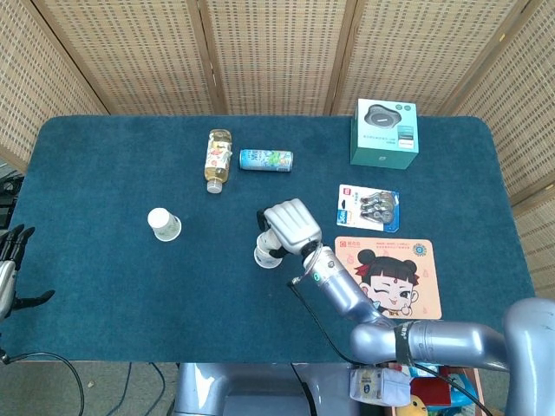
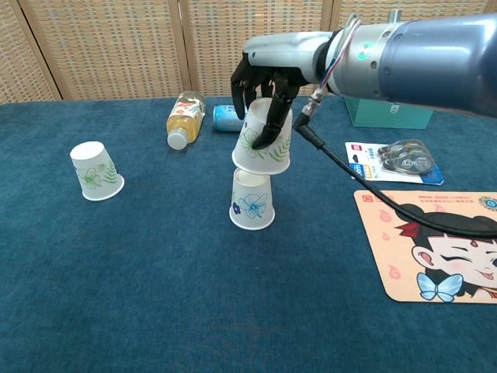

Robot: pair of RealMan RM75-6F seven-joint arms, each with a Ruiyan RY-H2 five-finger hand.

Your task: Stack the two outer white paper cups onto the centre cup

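Right hand (image 2: pixel 268 93) gripping inverted leaf-print cup (image 2: pixel 263 144), poised directly over centre cup (image 2: pixel 251 200). Remaining outer cup (image 2: pixel 95 171) at 9 o'clock on surface (image 2: pixel 155 295). Left hand (image 1: pixel 9 264) at surface edge, fingers spread, empty.

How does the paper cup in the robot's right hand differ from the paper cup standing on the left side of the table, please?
The held cup is off the table, gripped by the right hand just above the centre cup; the left cup stands on the blue table, untouched. The held cup tilts slightly; the left cup sits flat on its rim. Both are white, upside down, and carry a green leaf print.
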